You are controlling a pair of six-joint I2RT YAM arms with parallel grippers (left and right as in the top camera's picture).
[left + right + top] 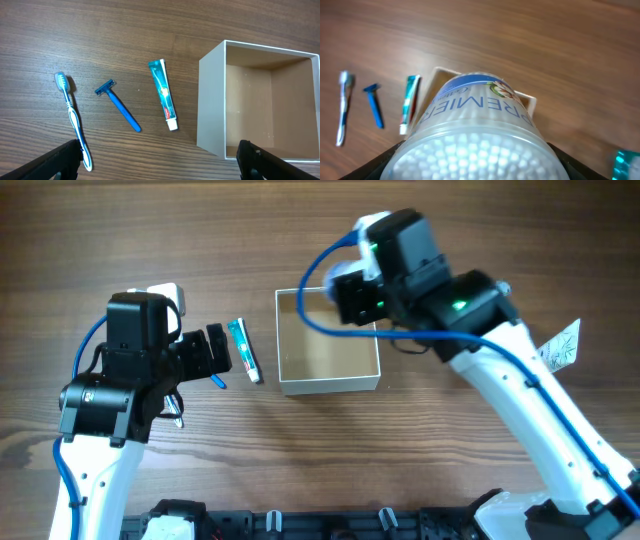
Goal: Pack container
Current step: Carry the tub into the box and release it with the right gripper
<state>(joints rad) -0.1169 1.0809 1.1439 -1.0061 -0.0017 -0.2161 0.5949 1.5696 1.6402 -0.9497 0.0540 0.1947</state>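
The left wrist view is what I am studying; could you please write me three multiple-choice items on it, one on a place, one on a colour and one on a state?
1. The toothpaste tube lies:
A. flat between the razor and the container
B. inside the container
C. upright on its cap

2. The razor's handle is:
A. red
B. black
C. blue

3. The left claw is:
A. shut on the razor
B. open and empty
C. shut on the toothpaste tube

Answers:
1 A, as the tube rests on the wood with the razor on one side and the container's white wall on the other.
2 C, as the handle and head are plainly blue.
3 B, as its two fingers stand far apart at the bottom edge with nothing between them.
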